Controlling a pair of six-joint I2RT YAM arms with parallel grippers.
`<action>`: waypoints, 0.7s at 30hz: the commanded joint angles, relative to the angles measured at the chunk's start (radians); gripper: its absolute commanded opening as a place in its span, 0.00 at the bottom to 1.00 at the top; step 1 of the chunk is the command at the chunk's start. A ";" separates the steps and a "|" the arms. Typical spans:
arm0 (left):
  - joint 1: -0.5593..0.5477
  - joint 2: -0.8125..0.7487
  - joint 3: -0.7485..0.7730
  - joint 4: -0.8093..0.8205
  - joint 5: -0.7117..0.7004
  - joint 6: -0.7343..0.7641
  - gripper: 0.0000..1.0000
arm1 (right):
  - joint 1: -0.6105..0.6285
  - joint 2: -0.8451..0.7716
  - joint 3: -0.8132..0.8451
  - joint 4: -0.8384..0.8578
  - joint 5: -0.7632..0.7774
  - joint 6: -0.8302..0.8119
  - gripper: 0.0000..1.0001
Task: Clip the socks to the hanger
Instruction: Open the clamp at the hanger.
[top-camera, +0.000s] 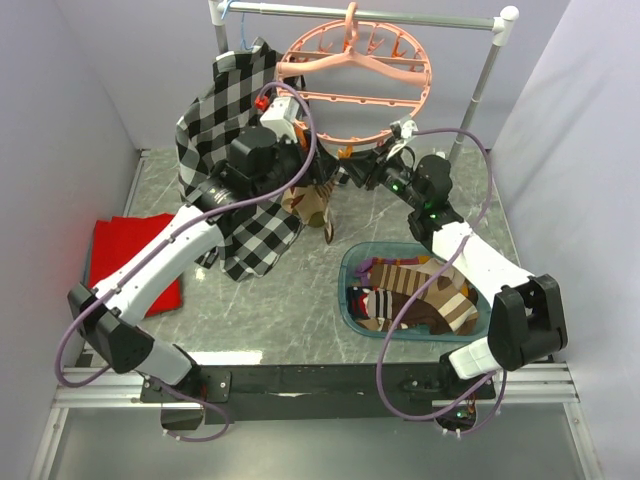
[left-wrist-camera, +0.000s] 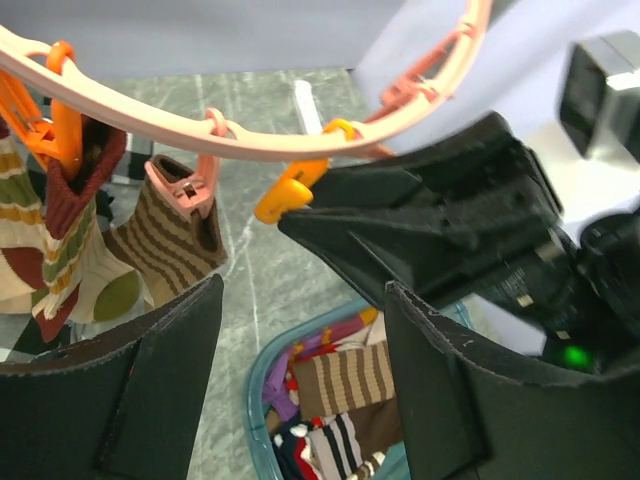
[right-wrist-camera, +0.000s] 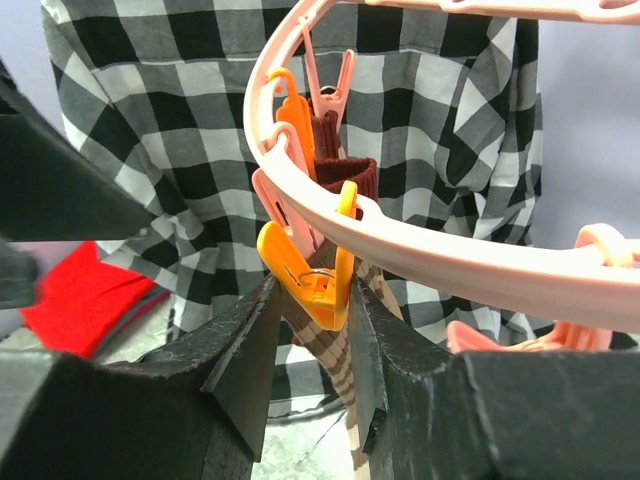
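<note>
The pink hanger (top-camera: 355, 95) hangs from the rail, its ring crossing the left wrist view (left-wrist-camera: 200, 130) and the right wrist view (right-wrist-camera: 430, 255). My right gripper (right-wrist-camera: 315, 290) pinches an orange clip (right-wrist-camera: 320, 270) on the ring from both sides, with a brown striped sock (right-wrist-camera: 333, 350) hanging just behind it. A maroon sock (right-wrist-camera: 340, 175) sits in a pink clip farther along. My left gripper (left-wrist-camera: 302, 290) stands open and empty close to that orange clip (left-wrist-camera: 290, 190). Striped socks (left-wrist-camera: 170, 235) hang clipped at the left. In the top view both grippers (top-camera: 300, 165) (top-camera: 352, 172) meet under the hanger's front edge.
A teal basket (top-camera: 345, 285) holding several socks (top-camera: 420, 295) sits at the front right; its rim (left-wrist-camera: 255, 400) shows under the left fingers. A black-and-white plaid shirt (top-camera: 235, 120) hangs at the left of the rail (top-camera: 370, 12). A red cloth (top-camera: 125, 250) lies far left.
</note>
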 joint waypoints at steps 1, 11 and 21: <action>-0.001 0.035 0.087 -0.022 -0.074 -0.020 0.70 | 0.028 -0.040 0.018 0.018 0.061 -0.067 0.39; -0.007 0.113 0.162 -0.062 -0.150 -0.031 0.64 | 0.115 -0.070 0.012 -0.036 0.186 -0.170 0.38; -0.010 0.150 0.181 -0.077 -0.248 -0.018 0.48 | 0.152 -0.073 0.003 -0.036 0.222 -0.187 0.38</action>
